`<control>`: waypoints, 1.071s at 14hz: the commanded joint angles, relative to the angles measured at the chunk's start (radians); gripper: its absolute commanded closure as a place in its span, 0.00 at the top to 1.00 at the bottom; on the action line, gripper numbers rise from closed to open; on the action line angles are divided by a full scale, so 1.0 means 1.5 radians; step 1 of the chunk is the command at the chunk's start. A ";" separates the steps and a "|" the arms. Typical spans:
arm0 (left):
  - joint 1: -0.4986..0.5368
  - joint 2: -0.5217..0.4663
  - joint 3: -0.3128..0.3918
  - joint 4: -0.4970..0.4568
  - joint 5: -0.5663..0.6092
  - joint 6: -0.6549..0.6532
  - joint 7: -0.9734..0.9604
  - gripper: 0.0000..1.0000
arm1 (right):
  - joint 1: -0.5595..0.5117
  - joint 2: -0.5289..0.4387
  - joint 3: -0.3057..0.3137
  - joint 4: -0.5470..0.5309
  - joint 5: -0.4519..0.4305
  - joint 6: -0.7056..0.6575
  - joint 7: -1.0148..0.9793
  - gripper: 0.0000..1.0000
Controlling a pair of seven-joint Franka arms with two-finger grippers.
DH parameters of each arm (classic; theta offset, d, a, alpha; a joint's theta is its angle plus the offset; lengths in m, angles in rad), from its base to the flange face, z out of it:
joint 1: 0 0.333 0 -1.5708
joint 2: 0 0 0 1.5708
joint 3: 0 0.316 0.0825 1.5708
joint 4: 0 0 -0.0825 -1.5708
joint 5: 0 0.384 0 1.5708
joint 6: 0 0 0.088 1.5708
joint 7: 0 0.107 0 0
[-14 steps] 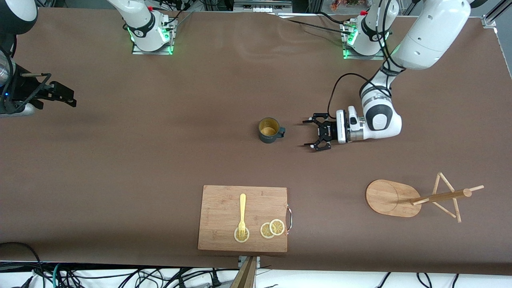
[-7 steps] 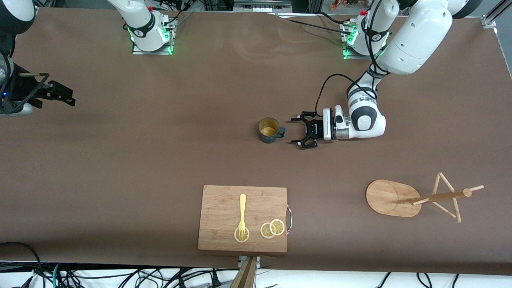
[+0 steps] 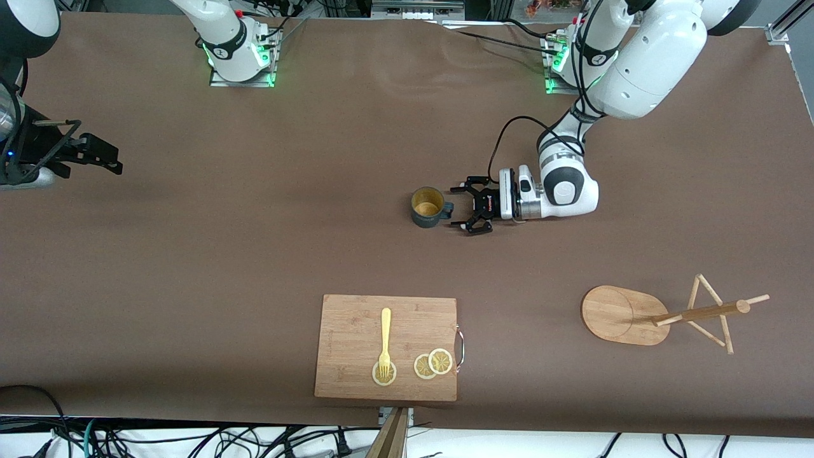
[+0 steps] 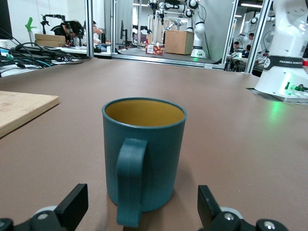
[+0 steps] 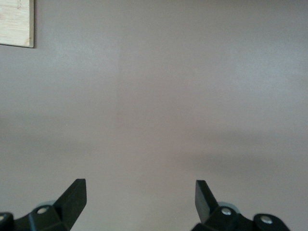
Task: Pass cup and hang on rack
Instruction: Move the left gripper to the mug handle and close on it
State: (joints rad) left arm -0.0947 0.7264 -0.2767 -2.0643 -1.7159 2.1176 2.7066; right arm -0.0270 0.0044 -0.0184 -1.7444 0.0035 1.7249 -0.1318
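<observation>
Now | smooth teal cup (image 3: 427, 207) upright | left gripper (image 3: 462, 208) fingers spread beside handle

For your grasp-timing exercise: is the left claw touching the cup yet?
Apart. In the left wrist view the left claw stands open, its fingertips short of the cup, with bare table showing between them and the cup's body.
</observation>
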 commanded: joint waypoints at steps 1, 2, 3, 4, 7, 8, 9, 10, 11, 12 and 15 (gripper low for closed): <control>-0.007 0.007 -0.003 0.007 -0.029 0.007 0.033 1.00 | 0.004 0.003 -0.001 0.011 0.010 0.000 0.004 1.00; -0.010 0.007 -0.003 0.005 -0.031 0.007 0.034 1.00 | 0.004 0.003 -0.001 0.011 0.011 0.000 0.004 1.00; -0.011 0.007 -0.004 0.001 -0.031 0.007 0.034 1.00 | 0.004 0.003 -0.001 0.010 0.011 0.000 0.004 1.00; -0.012 0.007 -0.004 -0.002 -0.040 0.007 0.034 1.00 | 0.004 0.003 0.000 0.011 0.011 0.000 0.004 1.00; -0.017 0.007 -0.013 -0.013 -0.059 0.007 0.034 1.00 | 0.004 0.003 -0.001 0.011 0.015 0.002 0.004 1.00; -0.017 0.007 -0.013 -0.013 -0.059 0.007 0.034 1.00 | 0.003 0.004 -0.001 0.010 0.015 0.007 0.004 1.00; -0.017 0.007 -0.013 -0.016 -0.065 0.007 0.033 1.00 | 0.003 0.004 -0.001 0.011 0.015 0.008 0.003 1.00; -0.017 0.007 -0.013 -0.025 -0.083 0.007 0.032 1.00 | 0.003 0.004 -0.001 0.011 0.015 0.009 0.003 1.00; -0.018 0.007 -0.017 -0.027 -0.087 0.007 0.033 1.00 | 0.003 0.004 -0.001 0.011 0.015 0.012 0.004 1.00; -0.018 0.007 -0.017 -0.026 -0.087 0.007 0.039 1.00 | 0.003 0.004 -0.001 0.011 0.015 0.012 0.004 1.00; -0.018 0.008 -0.018 -0.027 -0.089 0.006 0.051 0.62 | 0.003 0.004 -0.001 0.011 0.015 0.012 0.004 1.00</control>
State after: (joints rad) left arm -0.1203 0.7405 -0.2960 -2.0930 -1.8084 2.1197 2.7140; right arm -0.0243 0.0047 -0.0183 -1.7434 0.0084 1.7435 -0.1310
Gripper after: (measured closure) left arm 0.044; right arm 0.000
